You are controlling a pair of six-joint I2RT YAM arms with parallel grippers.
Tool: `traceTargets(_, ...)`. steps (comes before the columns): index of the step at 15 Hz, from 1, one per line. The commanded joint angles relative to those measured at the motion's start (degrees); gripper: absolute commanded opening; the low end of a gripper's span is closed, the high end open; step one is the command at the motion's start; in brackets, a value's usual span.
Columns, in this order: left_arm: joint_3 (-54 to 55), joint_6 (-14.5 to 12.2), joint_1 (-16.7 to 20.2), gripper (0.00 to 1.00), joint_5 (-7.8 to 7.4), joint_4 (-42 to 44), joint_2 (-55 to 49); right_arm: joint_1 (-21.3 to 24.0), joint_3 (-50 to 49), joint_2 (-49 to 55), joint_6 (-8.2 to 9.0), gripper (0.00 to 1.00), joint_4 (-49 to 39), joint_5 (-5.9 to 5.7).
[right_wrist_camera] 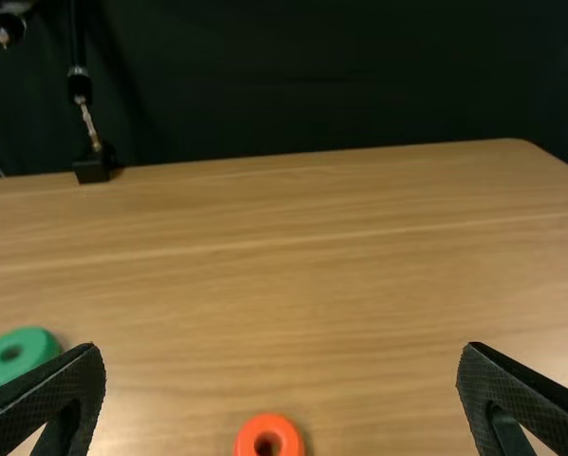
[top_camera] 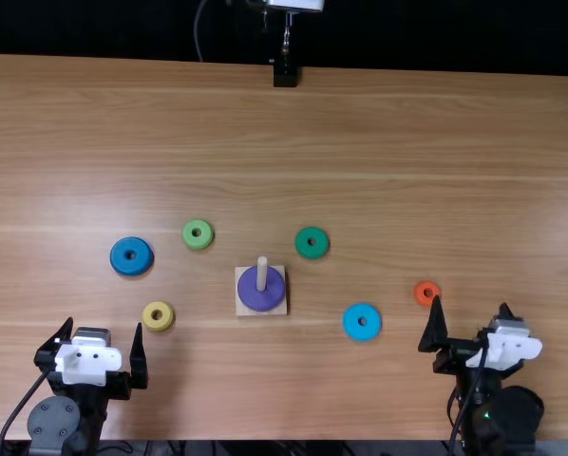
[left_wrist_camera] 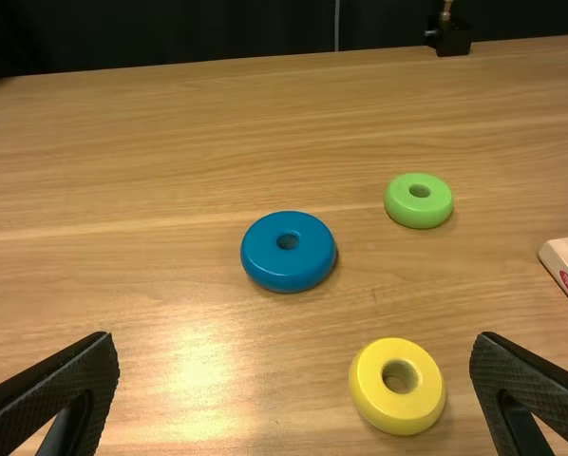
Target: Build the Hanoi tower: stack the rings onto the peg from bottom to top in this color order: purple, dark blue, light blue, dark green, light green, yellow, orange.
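Looking over the light brown wooden desk point(top_camera: 360, 133), I have my left claw point(top_camera: 104, 324) and my right claw point(top_camera: 470, 304) both spread and empty at its near edge. Between them sits the square pale wooden base point(top_camera: 280, 309) with its upright round peg point(top_camera: 262, 273). The wide purple ring point(top_camera: 261, 301) is around the peg, so I judge the thick dark blue ring point(top_camera: 121, 255) comes next. It lies flat, beyond my left claw and a little to the right, with the peg farther right and slightly nearer me. My left arm is clearly the closer one; being round, the ring has no long axis to match. The light blue plastic ring point(top_camera: 352, 328) and dark green ring point(top_camera: 312, 251) lie right of the base, the light green ring point(top_camera: 198, 243) and smaller yellow ring point(top_camera: 159, 325) left of it. The little orange ring point(top_camera: 422, 299) lies just beside my right claw.
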State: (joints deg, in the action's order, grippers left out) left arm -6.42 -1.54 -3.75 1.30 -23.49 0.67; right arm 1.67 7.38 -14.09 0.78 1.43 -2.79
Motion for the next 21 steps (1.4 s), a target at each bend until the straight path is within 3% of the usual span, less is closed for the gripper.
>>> traceTargets(1, 6.42, -0.78, -0.21, 1.0, 0.07, -4.67, -0.67, 0.44, -3.6, 3.63, -0.35, 1.0, -0.21, 0.15)
traceTargets(6, 6.42, -0.78, -0.12, 1.0, 0.07, -4.67, -0.67, 0.53, -6.41, 14.09, -0.25, 1.0, 2.85, 0.15)
traceTargets(12, 6.42, -0.78, -0.21, 1.0, 0.07, -4.67, -0.67, 0.53, -6.32, 14.09, -0.14, 1.0, 13.92, 0.26)
traceTargets(21, 6.42, -0.78, -0.21, 1.0, 0.07, -4.67, -0.67, 0.44, -6.41, 14.09, -0.35, 1.0, 18.35, -0.06)
